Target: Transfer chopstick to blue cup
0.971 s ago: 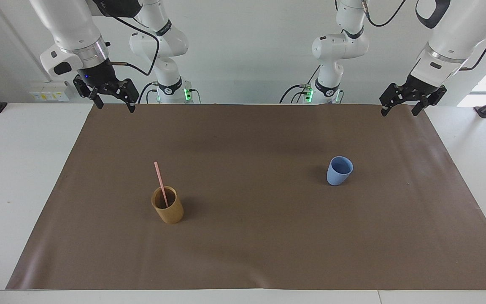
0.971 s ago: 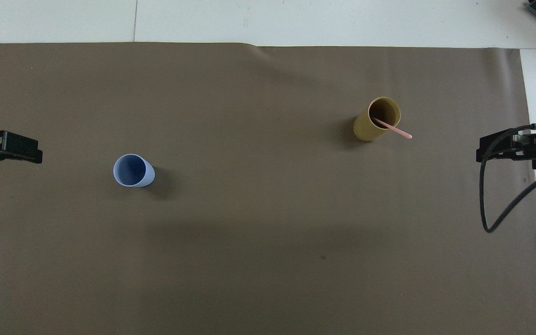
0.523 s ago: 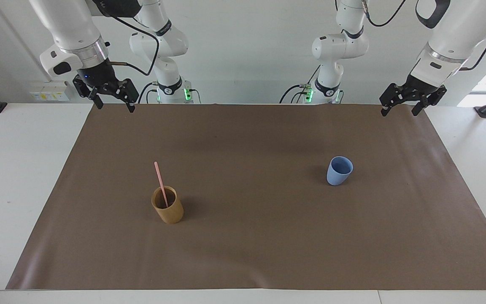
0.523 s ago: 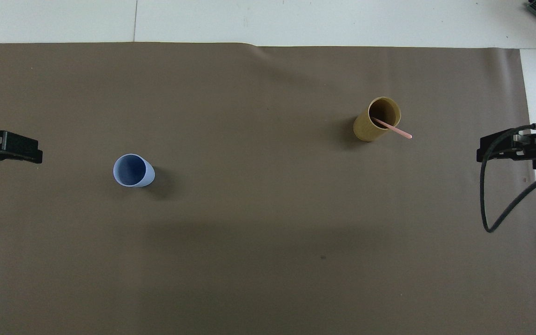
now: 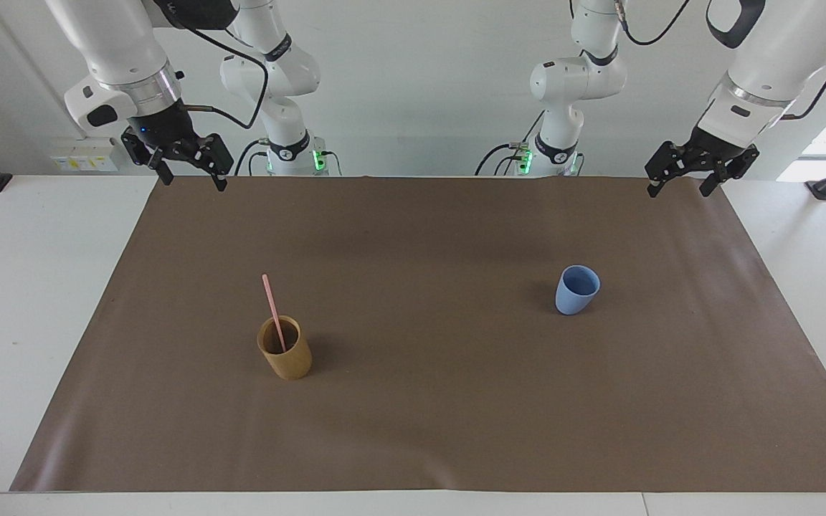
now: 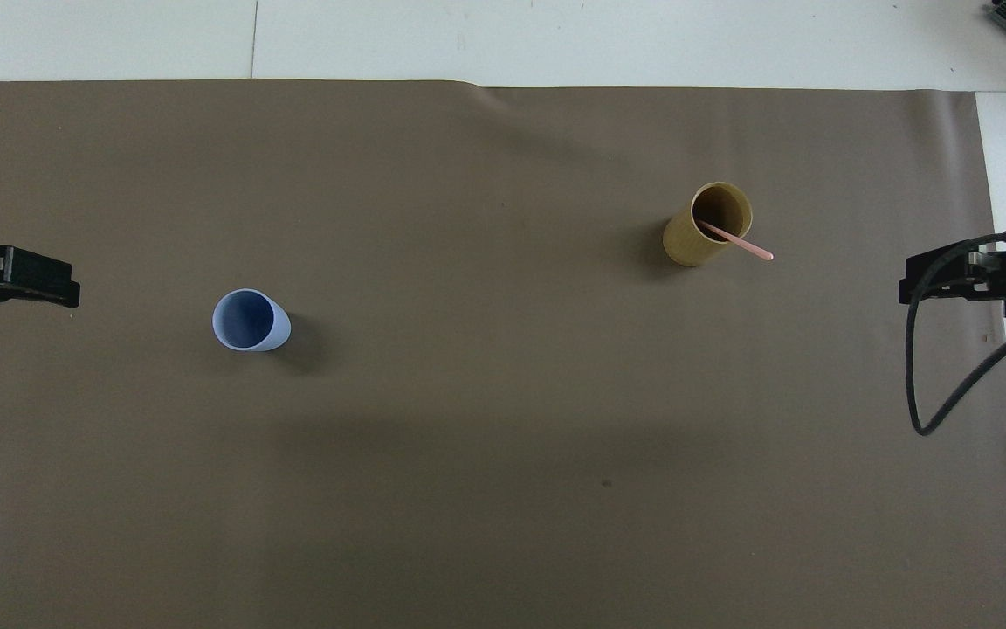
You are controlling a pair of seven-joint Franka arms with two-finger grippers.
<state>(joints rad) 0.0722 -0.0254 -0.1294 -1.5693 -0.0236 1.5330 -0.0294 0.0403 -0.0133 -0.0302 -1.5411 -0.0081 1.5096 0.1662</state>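
Chopstick: we see the chopstick standing slantwise in the tan cup, its lower end inside and its upper end leaning out over the rim toward the right arm's end of the table.
Blue cup: the blue cup stands upright on the brown mat, toward the left arm's end, nearer to the robots than the tan cup, well apart from it, and we see nothing in it.
Change: over the last second the right gripper has drifted a hair outward at its own corner of the mat; nothing else has shifted, cups and chopstick alike.
Right gripper: it hangs in the air over the mat's corner nearest its base, fingers apart, holding nothing.
Left gripper: the left gripper waits over the mat's edge at its own end, fingers apart and empty.
Meaning for the task: we judge the transfer has not begun; the small stir of the right arm suggests it will be the one to go for the chopstick, which stands on its side.
Next move: we expect a reach down to the chopstick's free upper length, a pinch there, then a straight lift clear of the tan cup.
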